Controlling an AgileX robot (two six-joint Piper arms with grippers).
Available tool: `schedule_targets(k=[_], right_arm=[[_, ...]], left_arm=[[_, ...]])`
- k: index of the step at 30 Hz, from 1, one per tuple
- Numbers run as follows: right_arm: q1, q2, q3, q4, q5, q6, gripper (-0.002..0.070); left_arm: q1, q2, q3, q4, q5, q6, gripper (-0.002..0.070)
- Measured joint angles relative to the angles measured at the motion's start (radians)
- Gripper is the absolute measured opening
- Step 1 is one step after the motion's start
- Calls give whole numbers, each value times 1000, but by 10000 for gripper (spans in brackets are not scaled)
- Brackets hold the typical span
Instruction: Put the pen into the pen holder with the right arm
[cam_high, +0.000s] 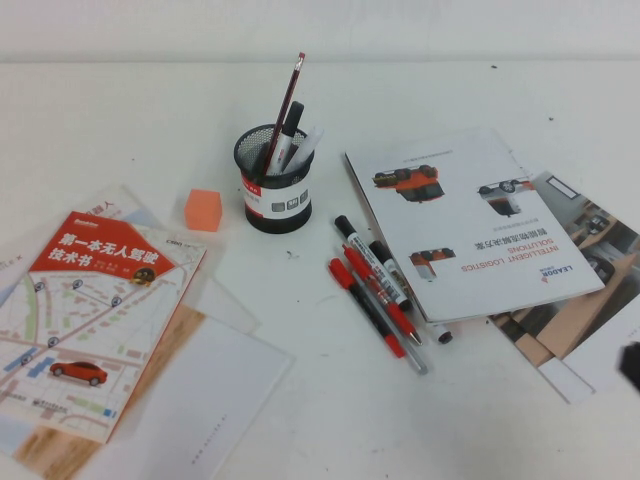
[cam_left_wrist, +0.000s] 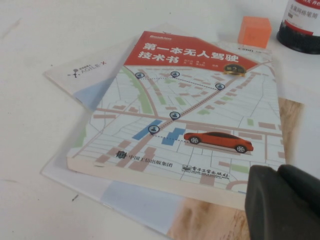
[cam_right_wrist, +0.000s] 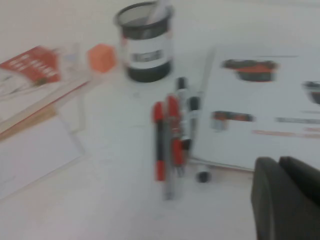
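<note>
On my left wrist camera, the left gripper (cam_left_wrist: 282, 202) hangs low over the near corner of a map-covered book (cam_left_wrist: 185, 120) with a red title band and a small red car printed on it; this gripper is closed, though only a dark bulk of it shows. Beyond that gripper, past the book's far edge, sits an orange cube (cam_high: 203, 209) on the white tabletop (cam_high: 120, 120), and just beside the cube stands the black mesh pen holder (cam_high: 274, 180), already carrying a red pencil and a couple of markers upright. Moving across toward my right arm, a cluster of pens (cam_high: 375, 290) lies flat on the tabletop, angled side by side and touching: red ones on the holder's side, a black-and-white marker against the edge of a white brochure (cam_high: 470, 225). The brochure rests partly on other printed sheets (cam_high: 580, 290). The right gripper (cam_right_wrist: 287, 197) hovers above the tabletop short of the pens, with the cluster ahead of it and the pen holder farther ahead in the same direction; from above I see only a dark sliver of it at the right edge, near the printed sheets. It is closed, and it holds no pen that I can see.
</note>
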Motion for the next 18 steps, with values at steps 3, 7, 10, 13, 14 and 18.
schedule_targets(k=[3,7,10,13,14,18], right_arm=[[-107,-121,41,8,41,0,-19],[-275,-278,120,10,49,0,-19],[-389,-381,177,10,50,0,-19],[-461,-439,218,10,50,0,-19],[-474,-450,226,10,52,0,-19],[-483,-460,230,-5,63,0,-20]], left_arm=[[0,0,0,0,0,0,-1],[0,0,0,0,0,0,-1],[0,0,0,0,0,0,-1],[0,0,0,0,0,0,-1],[0,0,0,0,0,0,-1],[0,0,0,0,0,0,-1]])
